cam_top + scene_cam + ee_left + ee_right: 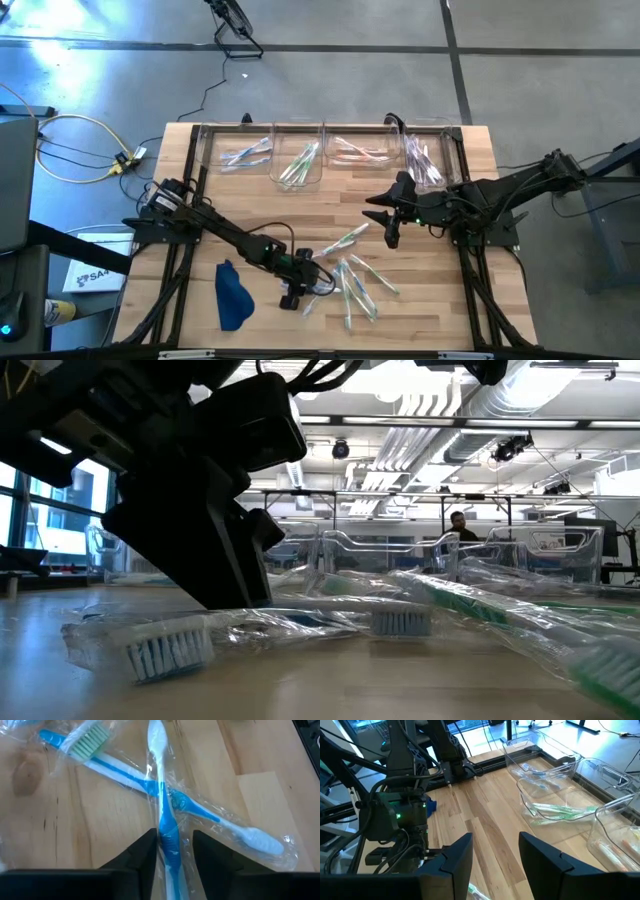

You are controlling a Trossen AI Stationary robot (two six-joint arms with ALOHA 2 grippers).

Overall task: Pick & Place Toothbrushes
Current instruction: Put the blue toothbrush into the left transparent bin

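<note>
Two wrapped blue toothbrushes [165, 795] lie crossed on the wooden table [440, 300]; the lower end of one is hidden between the left gripper's [172, 851] part-open fingers, grip uncertain. The right gripper [495, 851] hovers open and empty near the clear bins [330, 150].

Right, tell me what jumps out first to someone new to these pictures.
The left gripper is down on the loose pile of wrapped toothbrushes at the table's near middle, its fingers on either side of a blue-handled brush that lies crossed over another. Along the far edge stands a row of clear bins already holding sorted brushes. The right gripper hangs open above the table's middle, holding nothing.
</note>
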